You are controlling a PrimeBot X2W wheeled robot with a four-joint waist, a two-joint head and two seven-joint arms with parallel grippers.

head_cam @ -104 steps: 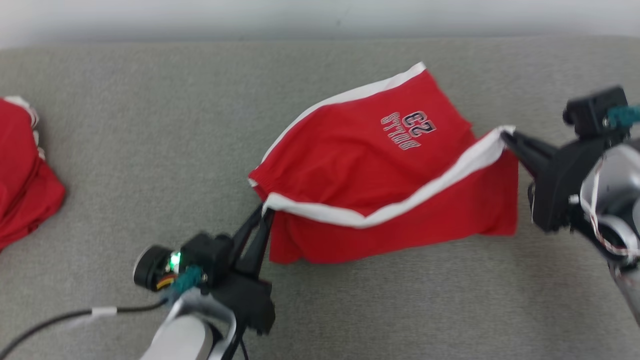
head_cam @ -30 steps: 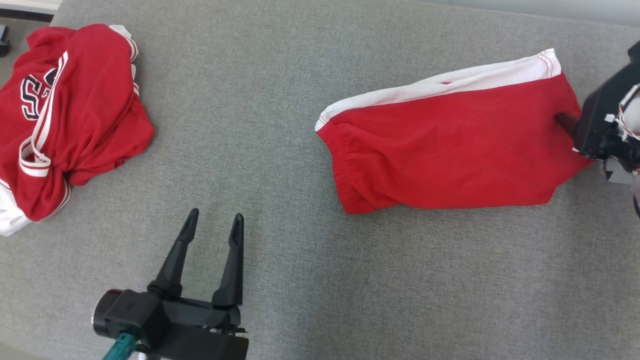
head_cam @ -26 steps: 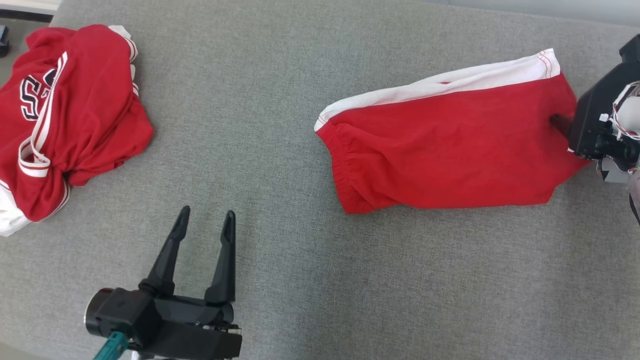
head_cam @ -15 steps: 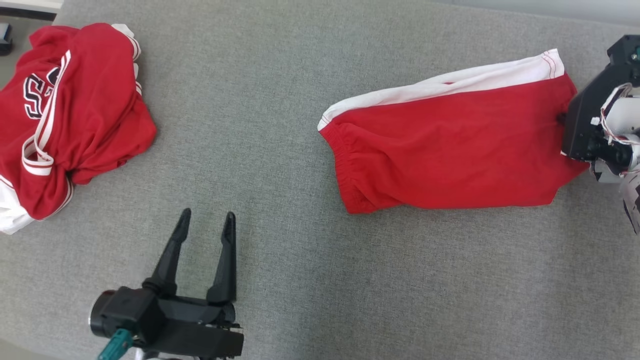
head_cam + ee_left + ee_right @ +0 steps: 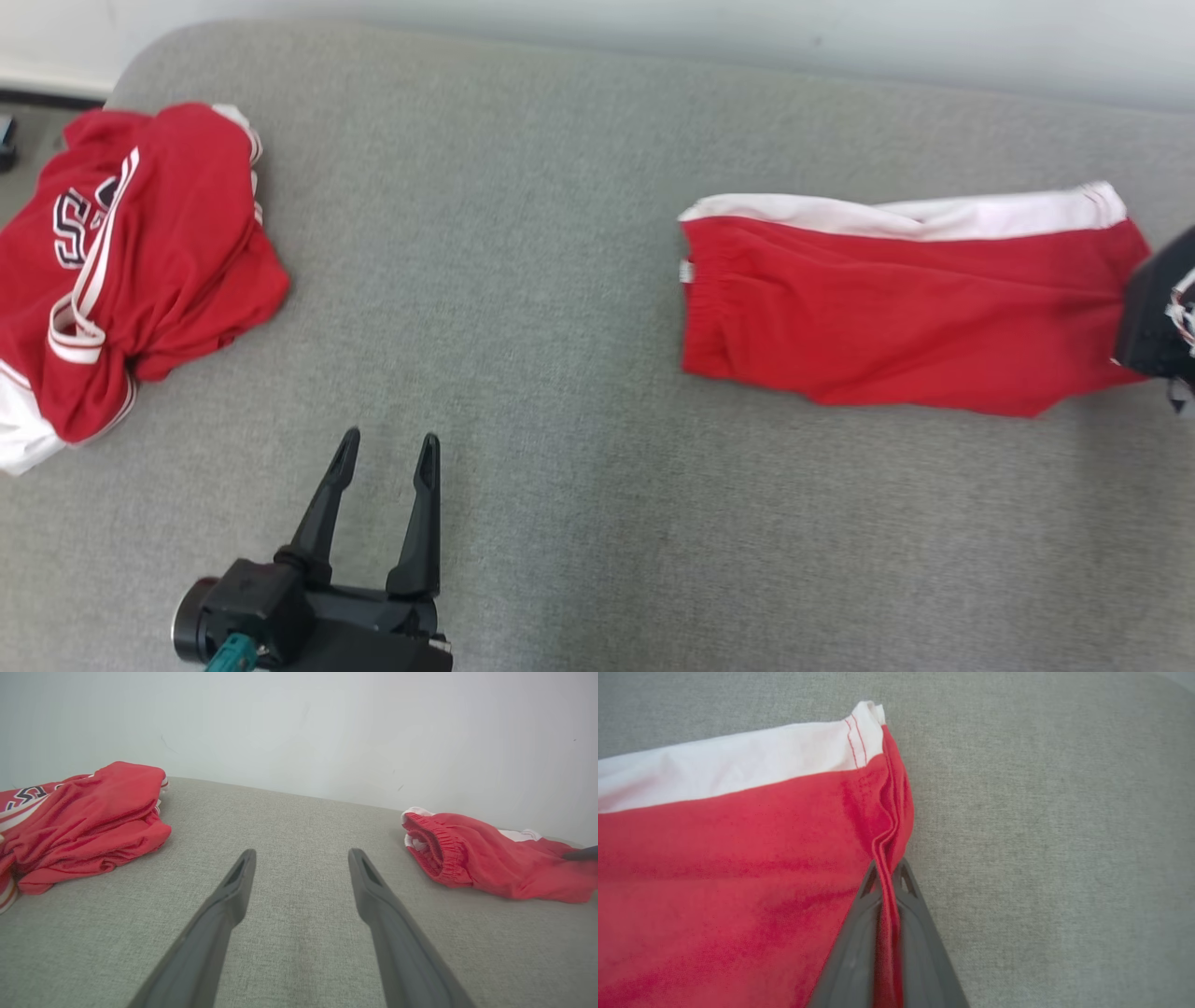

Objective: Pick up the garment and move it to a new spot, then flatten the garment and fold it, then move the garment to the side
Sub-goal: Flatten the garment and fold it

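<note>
Pinching the shorts (image 5: pixel 896 317), the right hand (image 5: pixel 887 872) is clenched; left hand (image 5: pixel 389 439) released; red jersey (image 5: pixel 140 261) heaped leftward.

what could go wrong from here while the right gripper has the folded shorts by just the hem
1. The right gripper pinches only a thin bunch of hem on the red shorts, so a firm pull could slip the cloth free.
2. The waistband end lies free, and the open left gripper is well apart from it. A one-sided drag might skew or open the fold.
</note>
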